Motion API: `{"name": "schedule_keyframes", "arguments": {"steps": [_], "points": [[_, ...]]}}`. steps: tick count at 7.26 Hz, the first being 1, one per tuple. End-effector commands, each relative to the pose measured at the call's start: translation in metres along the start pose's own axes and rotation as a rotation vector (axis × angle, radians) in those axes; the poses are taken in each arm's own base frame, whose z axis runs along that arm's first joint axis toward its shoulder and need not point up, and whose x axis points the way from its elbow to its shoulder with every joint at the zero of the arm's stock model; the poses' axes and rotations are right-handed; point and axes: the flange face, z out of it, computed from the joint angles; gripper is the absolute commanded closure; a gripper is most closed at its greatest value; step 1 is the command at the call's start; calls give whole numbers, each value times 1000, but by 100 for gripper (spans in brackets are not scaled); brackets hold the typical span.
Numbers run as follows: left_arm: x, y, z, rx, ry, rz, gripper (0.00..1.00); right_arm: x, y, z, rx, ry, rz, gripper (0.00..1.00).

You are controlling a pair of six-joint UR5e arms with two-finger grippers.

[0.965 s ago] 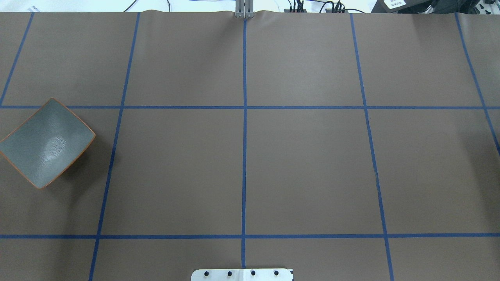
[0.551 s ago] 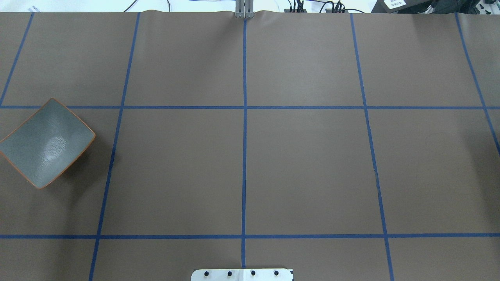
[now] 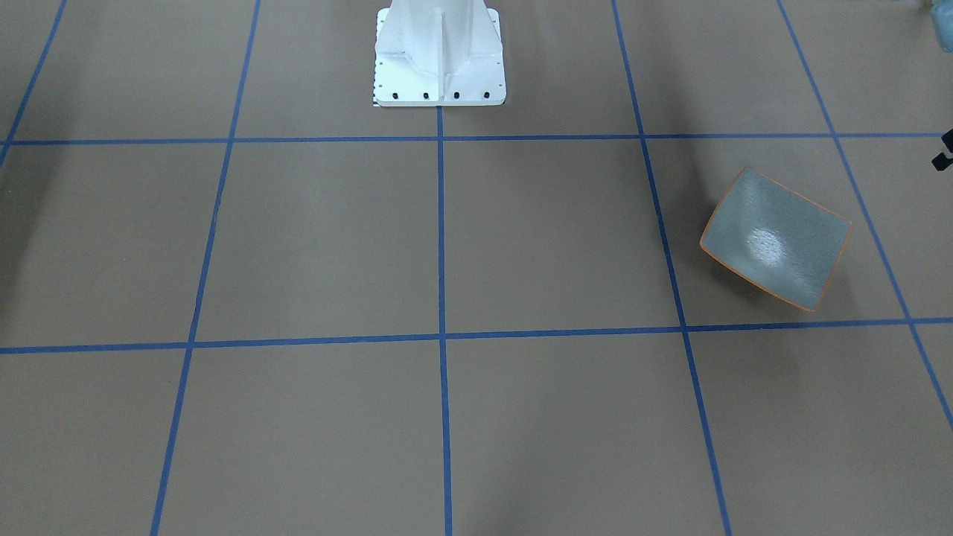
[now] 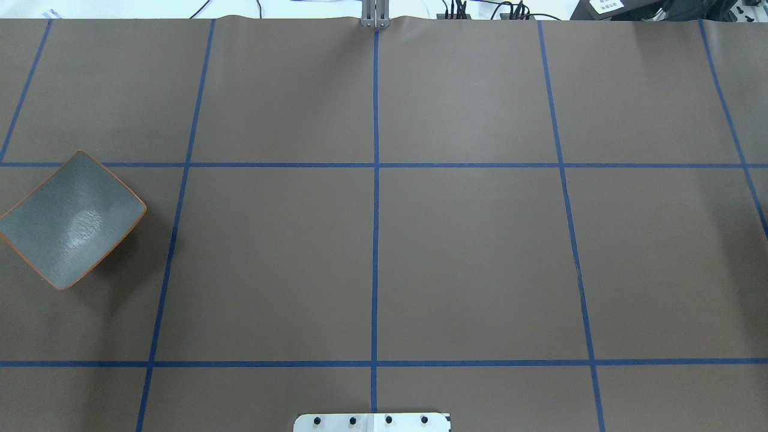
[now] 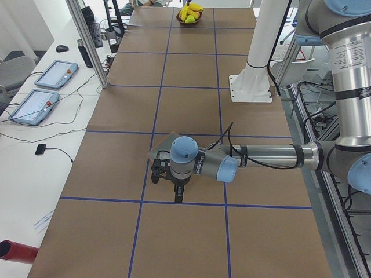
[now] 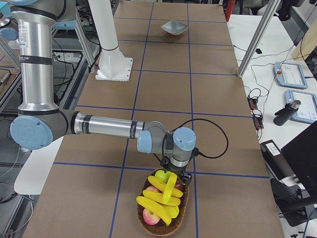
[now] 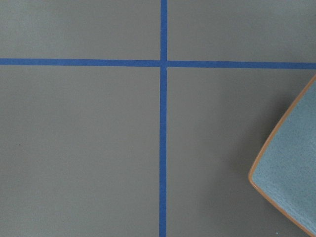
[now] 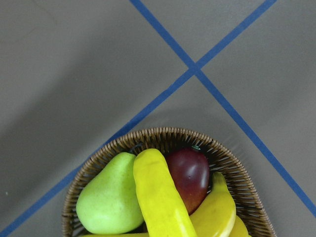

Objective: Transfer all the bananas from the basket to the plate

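One pear point(image 8: 108, 195) beside bananas point(image 8: 160, 197); one red fruit point(image 8: 190, 175)

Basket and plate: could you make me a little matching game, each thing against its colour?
Things:
1. pear
2. bananas
3. plate
4. basket

Colours:
A. grey-green with an orange rim
B. brown wicker
C. light green
D. bright yellow

Pairs: 1-C, 2-D, 3-A, 4-B.

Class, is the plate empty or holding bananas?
Empty. The plate shows only its bare surface; the bananas lie in the basket.
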Motion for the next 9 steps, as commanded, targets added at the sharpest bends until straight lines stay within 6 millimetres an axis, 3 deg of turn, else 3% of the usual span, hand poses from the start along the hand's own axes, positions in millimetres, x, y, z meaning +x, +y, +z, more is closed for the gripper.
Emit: {"name": "schedule_keyframes", "arguments": {"steps": [1, 6, 9], "points": [[1, 0, 0, -1, 6, 2, 0, -2, 4, 10, -36, -30, -46, 7], [2, -1, -2, 13, 10, 15, 0, 4, 16, 29, -92, -39, -92, 11], [2, 0, -1, 13, 10, 15, 0, 5, 21, 34, -99, -47, -87, 23]]}}
